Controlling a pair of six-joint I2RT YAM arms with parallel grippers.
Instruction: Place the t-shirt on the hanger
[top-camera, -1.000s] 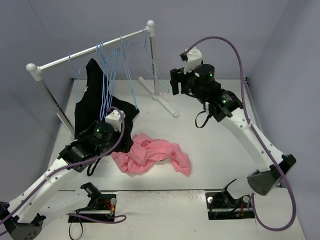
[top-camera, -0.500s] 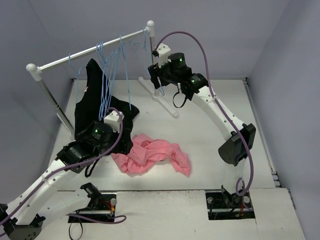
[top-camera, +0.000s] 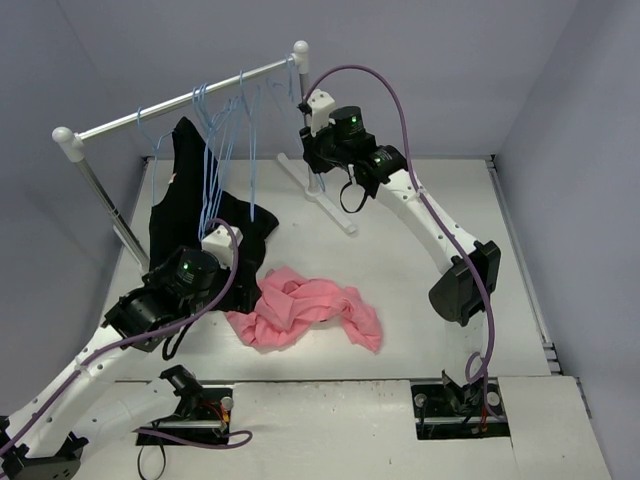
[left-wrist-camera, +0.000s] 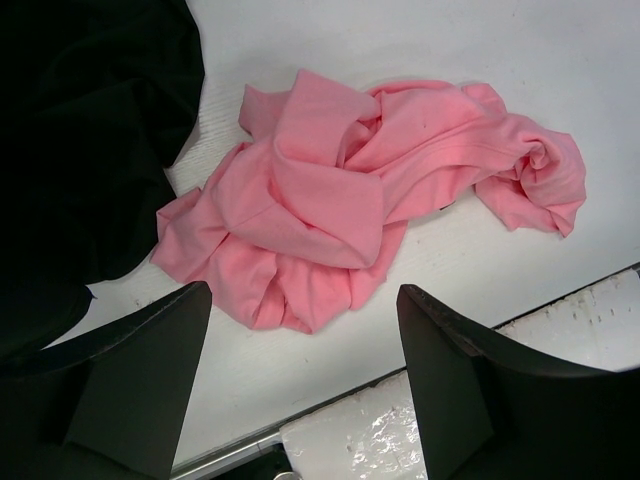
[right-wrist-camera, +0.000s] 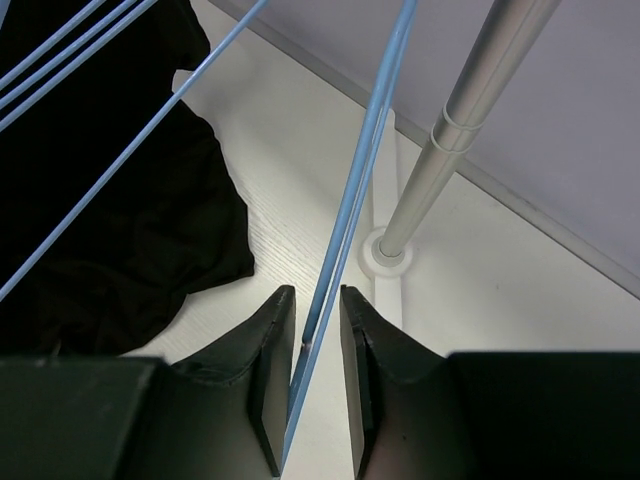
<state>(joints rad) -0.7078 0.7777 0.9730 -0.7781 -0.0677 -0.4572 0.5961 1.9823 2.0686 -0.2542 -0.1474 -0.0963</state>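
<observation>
The salmon-pink t-shirt (top-camera: 305, 315) lies crumpled on the white table, also in the left wrist view (left-wrist-camera: 340, 190). Several light-blue wire hangers (top-camera: 215, 160) hang on the rack. My right gripper (top-camera: 312, 160) is up at the rack's right end. In its wrist view its jaws (right-wrist-camera: 315, 295) stand narrowly apart, with the wire of one hanger (right-wrist-camera: 355, 190) running between them and a little room left on the right side. My left gripper (top-camera: 232, 288) is wide open and empty, hovering above the t-shirt's left edge (left-wrist-camera: 302, 300).
A black garment (top-camera: 180, 220) hangs from the rack and drapes onto the table, beside the t-shirt (left-wrist-camera: 80, 150) and to the left of the right gripper (right-wrist-camera: 110, 220). The rack's bar (top-camera: 180, 100), right post (right-wrist-camera: 470, 110) and foot (top-camera: 320, 205) stand at the back.
My right arm has swung left from the back middle to the rack's right end, bringing its jaws around a hanger wire. My left arm has drawn back a little toward me.
</observation>
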